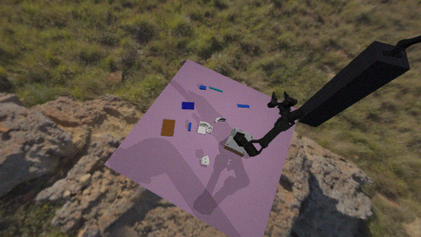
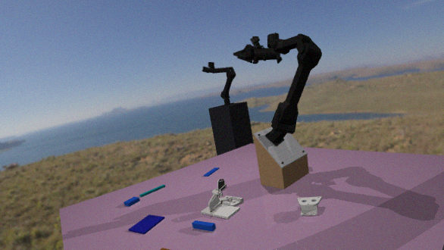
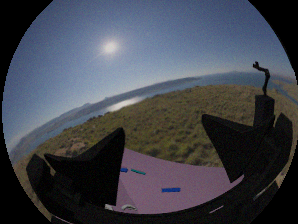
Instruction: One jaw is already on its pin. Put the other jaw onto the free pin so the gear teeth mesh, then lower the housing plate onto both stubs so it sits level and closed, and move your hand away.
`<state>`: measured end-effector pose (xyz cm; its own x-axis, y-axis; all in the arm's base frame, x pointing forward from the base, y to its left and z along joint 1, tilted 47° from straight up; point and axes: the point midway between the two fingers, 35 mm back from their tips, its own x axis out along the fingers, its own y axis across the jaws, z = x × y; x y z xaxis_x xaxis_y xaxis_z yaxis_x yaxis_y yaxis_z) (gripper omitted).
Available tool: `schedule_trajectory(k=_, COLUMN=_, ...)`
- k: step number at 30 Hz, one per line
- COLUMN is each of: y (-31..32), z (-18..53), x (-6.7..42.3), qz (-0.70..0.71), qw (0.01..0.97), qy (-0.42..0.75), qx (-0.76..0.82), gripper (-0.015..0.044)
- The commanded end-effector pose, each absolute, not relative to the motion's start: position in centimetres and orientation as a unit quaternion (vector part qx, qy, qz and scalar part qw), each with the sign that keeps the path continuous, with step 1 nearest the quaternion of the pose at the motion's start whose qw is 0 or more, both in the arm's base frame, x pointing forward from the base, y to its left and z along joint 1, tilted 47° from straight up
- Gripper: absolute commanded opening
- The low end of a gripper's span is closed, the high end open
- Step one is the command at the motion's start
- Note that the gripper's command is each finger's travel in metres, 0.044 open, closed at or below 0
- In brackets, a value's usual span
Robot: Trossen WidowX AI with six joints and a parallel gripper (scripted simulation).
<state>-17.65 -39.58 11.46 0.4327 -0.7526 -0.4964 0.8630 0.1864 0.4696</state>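
Observation:
The white base (image 1: 202, 130) (image 2: 223, 212) stands on the table, with one white jaw (image 2: 232, 199) on its far side. The loose jaw (image 1: 220, 119) (image 2: 221, 184) (image 3: 128, 207), white with a black part, lies apart from the base in the top view, just behind it in the exterior view. The white housing plate (image 1: 205, 161) (image 2: 309, 206), with two holes, stands separately on the table. Pins and gear teeth are too small to make out. My gripper (image 1: 279, 95) (image 2: 235, 54) (image 3: 164, 125) is open and empty, high above the table and far from these parts.
Blue blocks (image 1: 190, 126) (image 2: 132, 201) (image 3: 171, 190), a dark blue flat piece (image 1: 187, 105) (image 2: 147, 224), a teal rod (image 1: 215, 89) (image 2: 152, 190) (image 3: 138, 172) and a brown piece (image 1: 168, 128) lie around. A black pillar (image 1: 355, 86) (image 2: 231, 126) bears a second arm beyond the table.

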Motion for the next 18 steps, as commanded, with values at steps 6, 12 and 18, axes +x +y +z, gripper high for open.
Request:
schedule_trajectory(k=6, y=-40.0, z=10.5, x=-16.2, qz=-0.514, qw=0.759, qy=0.071, qx=0.393, gripper=0.0440)
schedule_trajectory(k=12, y=-40.6, z=8.9, x=-13.7, qz=-0.492, qw=0.743, qy=0.064, qx=0.450, gripper=0.0440)
schedule_trajectory(k=18, y=-41.0, z=7.3, x=-11.1, qz=-0.470, qw=0.721, qy=0.060, qx=0.505, gripper=0.0440)
